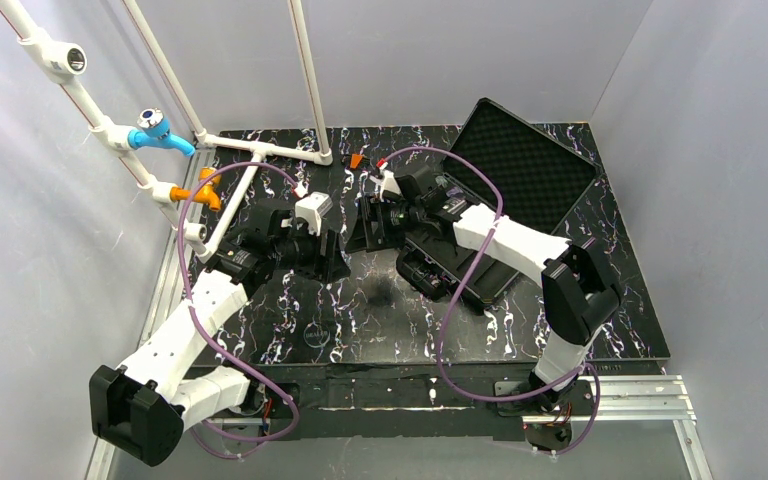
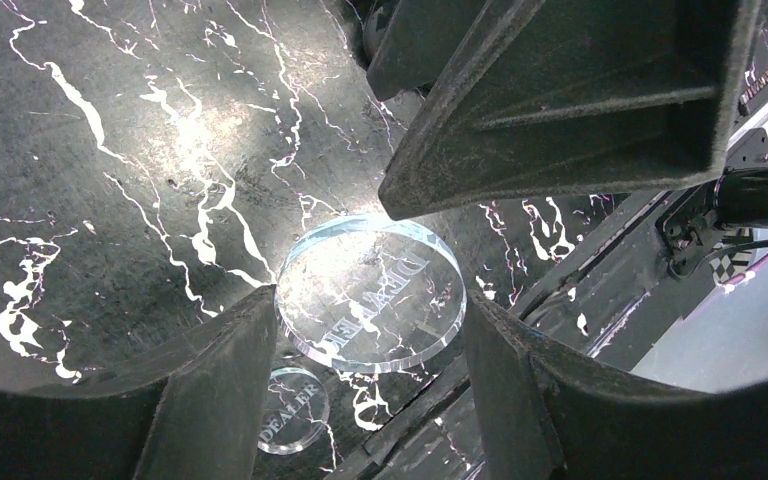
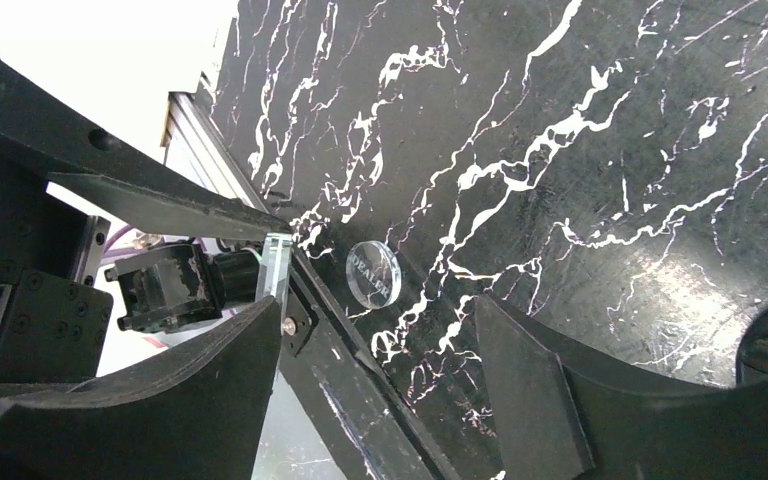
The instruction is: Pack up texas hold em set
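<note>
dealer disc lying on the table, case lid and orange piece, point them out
dealer disc [image 3: 372, 275], right wrist view, centre of its clear face
case lid [image 1: 535, 165], top view, on the foam lining
orange piece [image 1: 356, 160], top view, its middle

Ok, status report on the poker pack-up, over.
Left tool shut on clear dealer button, held up. Right tool open beside it. Case open, lid back. Second dealer button loose on table; right arm across case.
</note>
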`<act>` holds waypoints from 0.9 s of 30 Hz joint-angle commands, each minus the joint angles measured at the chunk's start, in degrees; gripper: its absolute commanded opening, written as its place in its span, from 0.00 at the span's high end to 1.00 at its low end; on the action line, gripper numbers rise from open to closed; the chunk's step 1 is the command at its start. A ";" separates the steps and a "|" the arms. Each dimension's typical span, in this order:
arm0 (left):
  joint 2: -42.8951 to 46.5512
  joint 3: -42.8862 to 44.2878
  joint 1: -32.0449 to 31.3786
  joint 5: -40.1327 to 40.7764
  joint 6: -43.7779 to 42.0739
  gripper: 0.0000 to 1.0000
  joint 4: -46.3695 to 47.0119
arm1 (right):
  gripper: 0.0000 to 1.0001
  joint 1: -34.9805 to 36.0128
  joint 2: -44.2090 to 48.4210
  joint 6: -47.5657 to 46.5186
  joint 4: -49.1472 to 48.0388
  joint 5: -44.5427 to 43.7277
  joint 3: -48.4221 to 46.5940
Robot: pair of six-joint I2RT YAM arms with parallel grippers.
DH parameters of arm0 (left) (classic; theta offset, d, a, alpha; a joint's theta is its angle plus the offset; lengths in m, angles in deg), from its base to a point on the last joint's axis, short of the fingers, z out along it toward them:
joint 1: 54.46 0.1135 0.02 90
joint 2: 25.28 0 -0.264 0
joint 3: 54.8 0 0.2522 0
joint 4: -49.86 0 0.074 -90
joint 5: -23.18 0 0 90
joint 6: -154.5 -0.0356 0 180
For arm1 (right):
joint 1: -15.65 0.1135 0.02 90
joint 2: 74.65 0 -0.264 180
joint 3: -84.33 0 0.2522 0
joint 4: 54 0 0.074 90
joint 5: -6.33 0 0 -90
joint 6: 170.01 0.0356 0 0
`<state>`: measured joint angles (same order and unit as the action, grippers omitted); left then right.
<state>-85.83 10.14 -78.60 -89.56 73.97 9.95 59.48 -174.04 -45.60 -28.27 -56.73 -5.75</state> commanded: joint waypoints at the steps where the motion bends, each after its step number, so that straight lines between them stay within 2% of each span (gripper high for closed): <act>1: 0.28 1.05 -0.46 -0.75 -1.46 0.79 0.58 | 0.21 0.71 -0.45 0.83 -1.15 2.87 -3.20; 16: 0.30 0.59 -1.09 -0.20 -1.47 0.81 0.56 | 0.22 1.79 -0.73 1.28 -1.59 4.31 -4.13; 24: 0.81 0.41 -1.16 0.28 -1.48 0.81 0.72 | 0.30 3.30 -2.83 0.92 -0.07 4.83 -5.25; 27: 0.87 0.50 -1.17 0.48 -1.48 0.81 0.70 | 0.36 3.69 -3.41 0.92 0.25 4.94 -5.33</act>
<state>-85.85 10.14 -79.46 -89.10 73.27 9.97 62.61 -176.82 -44.25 -28.10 -53.34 -8.46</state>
